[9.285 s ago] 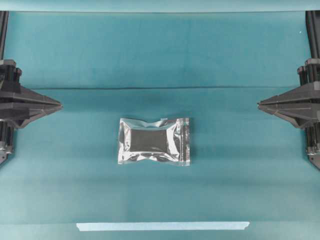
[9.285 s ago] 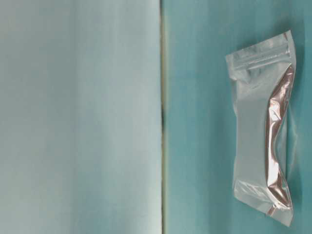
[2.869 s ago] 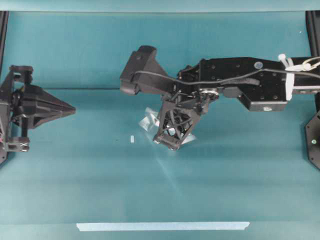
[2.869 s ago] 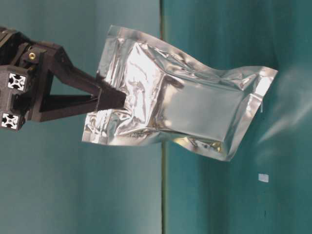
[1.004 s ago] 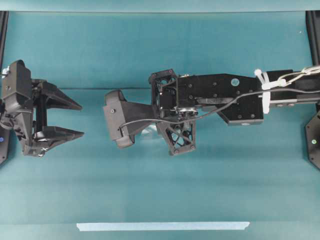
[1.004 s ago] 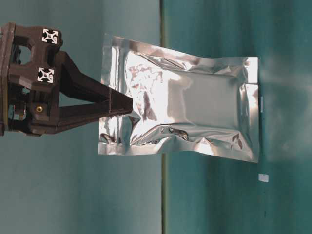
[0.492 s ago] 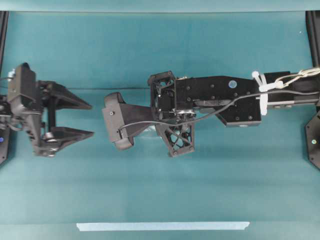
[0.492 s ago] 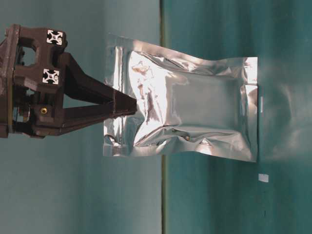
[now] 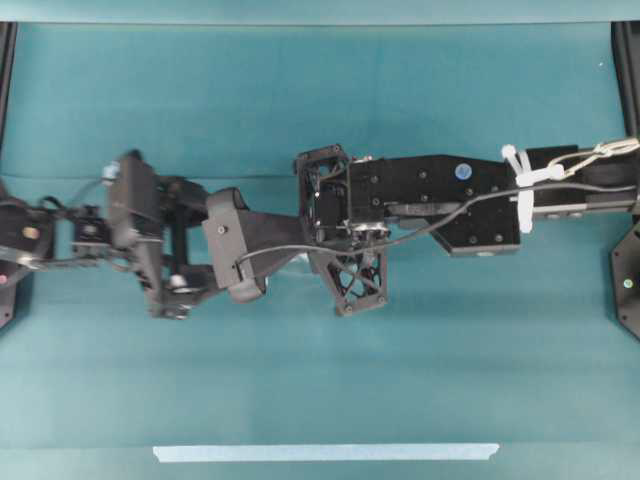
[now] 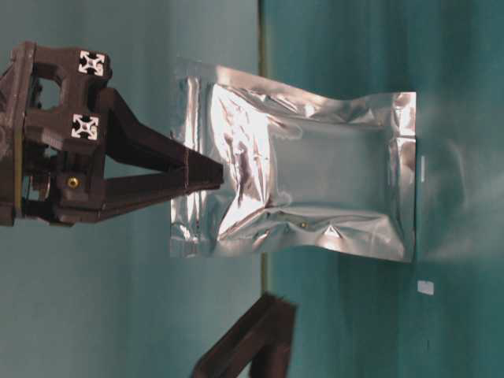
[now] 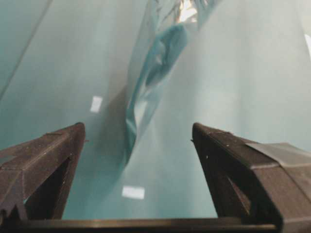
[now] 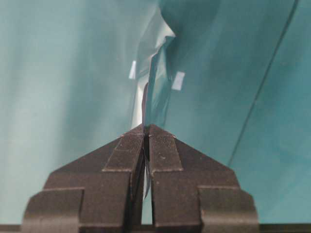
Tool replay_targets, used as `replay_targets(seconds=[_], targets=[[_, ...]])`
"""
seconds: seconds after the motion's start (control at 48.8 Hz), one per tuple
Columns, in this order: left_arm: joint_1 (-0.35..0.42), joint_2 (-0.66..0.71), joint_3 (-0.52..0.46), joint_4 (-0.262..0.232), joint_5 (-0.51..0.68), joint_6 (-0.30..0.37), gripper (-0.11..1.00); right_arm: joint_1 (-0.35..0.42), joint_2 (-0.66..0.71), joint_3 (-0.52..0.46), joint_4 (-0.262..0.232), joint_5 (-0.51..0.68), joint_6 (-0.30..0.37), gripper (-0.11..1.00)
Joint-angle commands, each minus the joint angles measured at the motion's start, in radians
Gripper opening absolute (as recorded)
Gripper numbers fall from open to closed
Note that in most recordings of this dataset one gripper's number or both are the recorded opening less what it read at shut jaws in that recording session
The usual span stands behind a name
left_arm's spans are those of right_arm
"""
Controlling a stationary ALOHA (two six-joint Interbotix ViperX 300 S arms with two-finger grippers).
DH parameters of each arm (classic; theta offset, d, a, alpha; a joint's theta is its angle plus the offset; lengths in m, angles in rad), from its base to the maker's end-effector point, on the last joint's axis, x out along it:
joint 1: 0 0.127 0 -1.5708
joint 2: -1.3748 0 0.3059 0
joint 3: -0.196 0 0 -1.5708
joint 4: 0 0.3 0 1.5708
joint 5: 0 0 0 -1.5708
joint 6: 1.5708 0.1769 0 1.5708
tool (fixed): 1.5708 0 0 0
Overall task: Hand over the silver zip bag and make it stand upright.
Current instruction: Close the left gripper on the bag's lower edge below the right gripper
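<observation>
The right end effector (image 12: 146, 131) is clamped on one short end of the bag (image 10: 299, 177), which hangs mid-frame in the table-level view, long axis running away from that end effector toward the desk (image 9: 320, 380). In the left wrist view the bag appears edge-on at upper centre, ahead of the left end effector (image 11: 138, 141), whose fingers stand wide apart, not yet around it.

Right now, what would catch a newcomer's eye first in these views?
The shiny, crinkled silver foil zip bag, pinched at one short end by the shut black right gripper, its far end at the teal table. Next, the open left gripper flanking it, not touching. A pale tape strip lies along the near edge.
</observation>
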Motion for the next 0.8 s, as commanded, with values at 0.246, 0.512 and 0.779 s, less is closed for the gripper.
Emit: replay_targets(seconds=[0.246,0.512,0.779], targets=[[-0.018,0.144,-0.086,0.002,-0.115,0.002,0.96,0.006,-0.008,-0.015,-0.003,-0.015,-0.002,0.02],[-0.043,0.256,-0.164,0.002,-0.123,0.002,0.96,0.012,-0.006,-0.015,-0.003,-0.015,0.000,0.02],[-0.026,0.318,-0.244,0.002,-0.129,0.002,0.95,0.012,0.000,-0.011,-0.002,-0.014,0.000,0.02]])
